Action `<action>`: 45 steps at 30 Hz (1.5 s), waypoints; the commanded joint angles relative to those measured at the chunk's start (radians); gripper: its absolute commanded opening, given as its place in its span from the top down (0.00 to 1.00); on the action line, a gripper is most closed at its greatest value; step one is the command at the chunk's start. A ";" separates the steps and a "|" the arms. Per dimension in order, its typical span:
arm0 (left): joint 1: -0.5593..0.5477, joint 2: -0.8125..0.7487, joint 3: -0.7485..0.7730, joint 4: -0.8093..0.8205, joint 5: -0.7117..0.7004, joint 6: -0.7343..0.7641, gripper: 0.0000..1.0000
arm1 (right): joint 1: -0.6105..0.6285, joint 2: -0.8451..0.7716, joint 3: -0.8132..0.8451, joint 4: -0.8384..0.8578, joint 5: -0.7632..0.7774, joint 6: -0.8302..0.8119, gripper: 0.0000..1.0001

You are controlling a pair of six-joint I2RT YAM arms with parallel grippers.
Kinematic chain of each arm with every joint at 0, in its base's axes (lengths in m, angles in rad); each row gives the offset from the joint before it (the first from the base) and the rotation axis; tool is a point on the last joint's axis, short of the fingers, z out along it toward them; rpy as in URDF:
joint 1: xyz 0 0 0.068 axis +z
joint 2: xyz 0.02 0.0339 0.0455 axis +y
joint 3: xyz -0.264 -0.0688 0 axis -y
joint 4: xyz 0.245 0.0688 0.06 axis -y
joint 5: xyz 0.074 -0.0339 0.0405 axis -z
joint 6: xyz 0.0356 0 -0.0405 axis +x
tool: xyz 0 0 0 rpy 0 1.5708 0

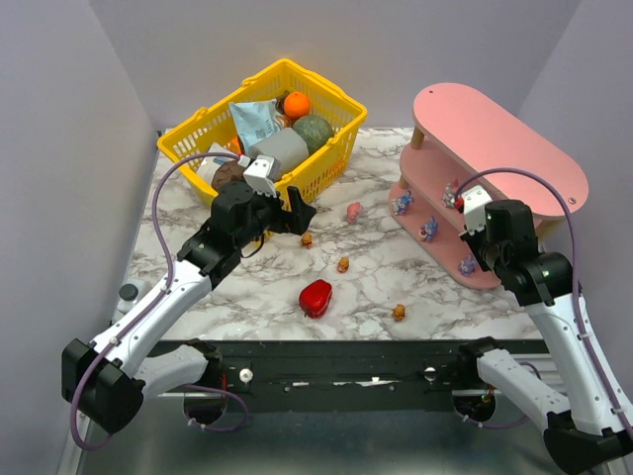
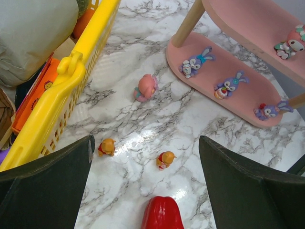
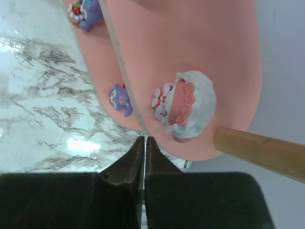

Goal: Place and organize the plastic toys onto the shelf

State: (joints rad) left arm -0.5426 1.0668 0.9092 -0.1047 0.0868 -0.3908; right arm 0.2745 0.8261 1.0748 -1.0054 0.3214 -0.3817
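Shelf (image 1: 499, 148): pink, three oval boards on wooden posts, at the table's (image 2: 209, 129) right side. Purple-blue toys (image 2: 228, 86) lie on its lowest board. The left wrist view, unlike the right, shows orange toys (image 2: 166, 160) loose on the table. Left gripper (image 2: 145, 143): fully spread, empty. Right gripper (image 3: 145, 148): closed, holding nothing.
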 commanded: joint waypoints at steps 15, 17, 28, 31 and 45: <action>0.006 0.016 0.049 0.026 0.024 -0.003 0.01 | -0.050 -0.025 -0.073 0.183 0.177 -0.025 0.91; 0.006 0.019 0.049 0.028 0.024 -0.003 0.01 | -0.057 -0.025 -0.075 0.192 0.189 -0.025 0.91; 0.006 0.024 0.049 0.030 0.024 -0.003 0.01 | -0.064 -0.030 -0.085 0.202 0.217 -0.039 0.91; 0.006 0.021 0.048 0.031 0.024 -0.003 0.01 | -0.064 -0.035 -0.050 0.169 0.144 -0.034 0.91; 0.006 0.021 0.059 0.014 0.013 0.004 0.01 | -0.064 0.028 0.183 -0.007 -0.359 0.075 0.82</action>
State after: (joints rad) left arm -0.5426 1.0878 0.9257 -0.0929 0.0917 -0.3935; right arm 0.2146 0.8158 1.1423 -0.9699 0.1448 -0.3588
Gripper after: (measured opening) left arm 0.988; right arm 0.147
